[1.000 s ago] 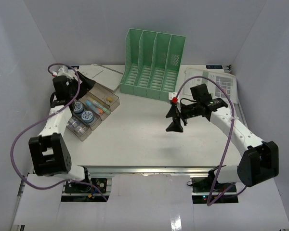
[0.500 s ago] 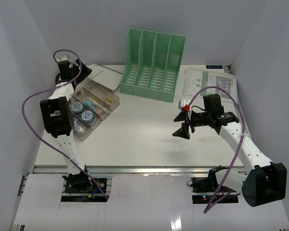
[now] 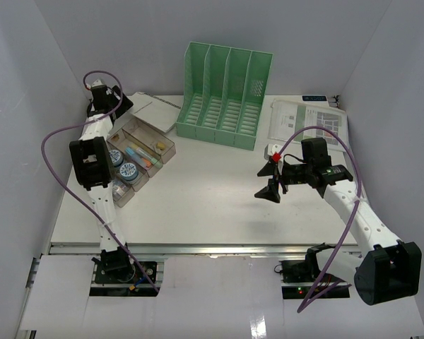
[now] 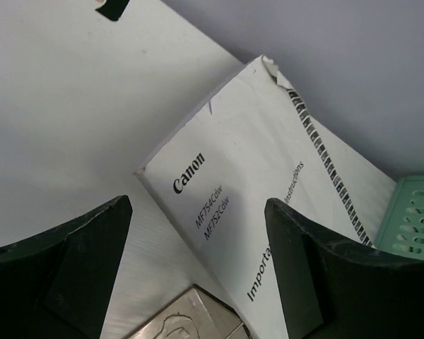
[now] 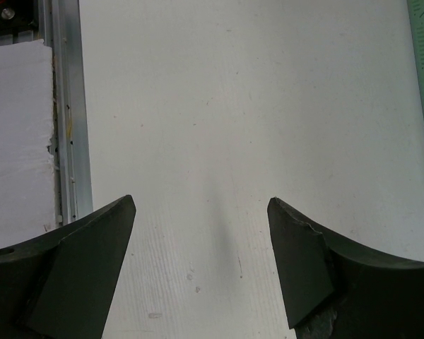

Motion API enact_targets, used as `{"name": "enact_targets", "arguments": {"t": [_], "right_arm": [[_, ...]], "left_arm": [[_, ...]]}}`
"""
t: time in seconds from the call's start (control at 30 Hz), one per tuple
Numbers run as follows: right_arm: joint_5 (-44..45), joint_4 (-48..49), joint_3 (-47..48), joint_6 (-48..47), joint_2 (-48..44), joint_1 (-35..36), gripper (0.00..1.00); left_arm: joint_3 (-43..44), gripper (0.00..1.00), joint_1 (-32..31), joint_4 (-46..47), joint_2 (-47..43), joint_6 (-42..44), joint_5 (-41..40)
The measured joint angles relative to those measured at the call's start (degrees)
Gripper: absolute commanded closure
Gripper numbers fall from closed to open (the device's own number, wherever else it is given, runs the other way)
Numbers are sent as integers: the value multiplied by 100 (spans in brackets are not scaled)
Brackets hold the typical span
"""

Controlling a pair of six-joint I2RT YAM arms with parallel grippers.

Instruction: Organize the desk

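Left of the green file rack [image 3: 226, 99], left fingers [image 4: 78, 261] hang spread over a Canon manual [image 4: 268, 191] on the counter [image 3: 198, 205]. Right of it, right fingers [image 5: 71, 261] gape above the counter.

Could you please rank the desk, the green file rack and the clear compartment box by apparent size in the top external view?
Largest to smallest:
1. desk, by far the largest
2. green file rack
3. clear compartment box, visibly smaller than the rack in this view

The white booklet [image 4: 268, 205] reads "Canon", "MF754Cdw", "MF752Cdw" and a cut-off "Importa".
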Motion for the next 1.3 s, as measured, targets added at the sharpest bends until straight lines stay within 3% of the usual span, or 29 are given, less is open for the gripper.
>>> {"name": "enact_targets", "arguments": {"t": [0.23, 0.37, 0.47, 0.53, 0.73, 1.07, 1.3], "right_arm": [[3, 0, 0, 0, 0, -22, 19], [3, 2, 0, 1, -6, -74, 19], [5, 0, 0, 2, -9, -116, 19], [5, 0, 0, 2, -11, -127, 19], [4, 0, 0, 4, -31, -180, 20], [-23, 0, 0, 4, -129, -334, 20], [-26, 0, 0, 4, -148, -408, 20]], "left_arm": [[247, 17, -27, -114, 220, -122, -8], [814, 41, -25, -89, 619, -388, 234], [1102, 50, -24, -92, 904, -650, 435], [1141, 56, -16, -88, 1047, -780, 519], [1151, 89, 80, -7, 1220, -1182, 871], [809, 100, 153, 755, 881, -1642, 1462], [480, 100, 153, 1206, 223, -1929, 1831]]}}
